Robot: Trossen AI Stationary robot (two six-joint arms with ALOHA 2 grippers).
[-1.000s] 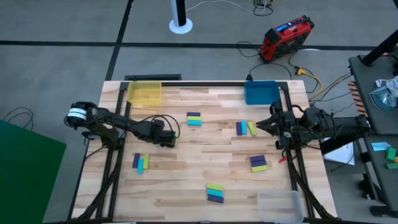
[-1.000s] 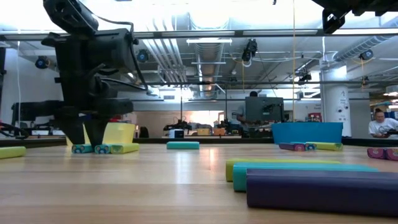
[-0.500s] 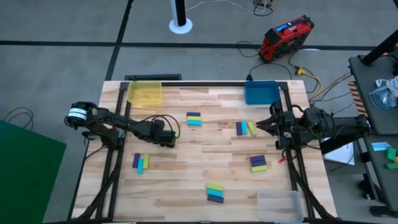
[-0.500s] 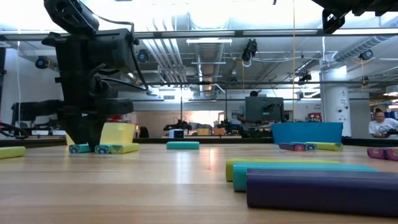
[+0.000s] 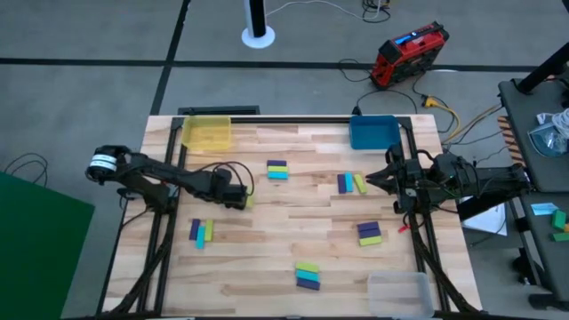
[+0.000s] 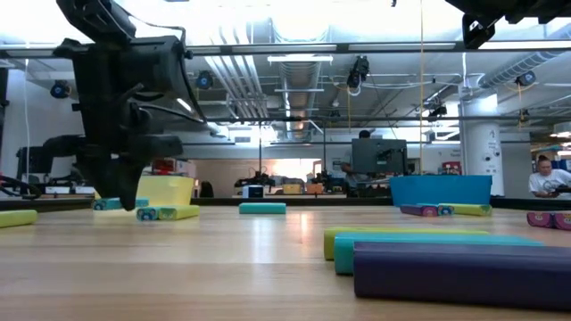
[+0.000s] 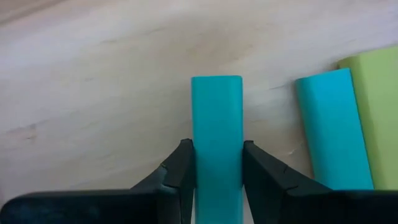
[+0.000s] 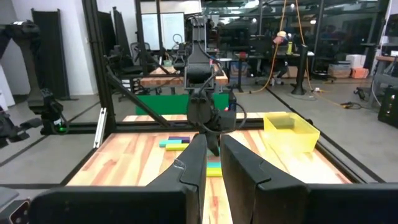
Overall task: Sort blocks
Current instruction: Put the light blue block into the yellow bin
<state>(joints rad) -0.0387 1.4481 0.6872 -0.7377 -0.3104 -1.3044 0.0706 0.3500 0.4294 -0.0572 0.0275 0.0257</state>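
The bench (image 5: 293, 213) carries three bins: one yellow bin (image 5: 206, 133), one blue bin (image 5: 373, 132) and one clear bin (image 5: 400, 293). Five clusters of blocks (image 5: 277, 170) lie in the open, in purple, cyan and yellow-green. The left wrist view shows three more: two cyan bars (image 7: 216, 137) and one yellow-green bar (image 7: 376, 106). Two arms (image 5: 169, 176) reach in.
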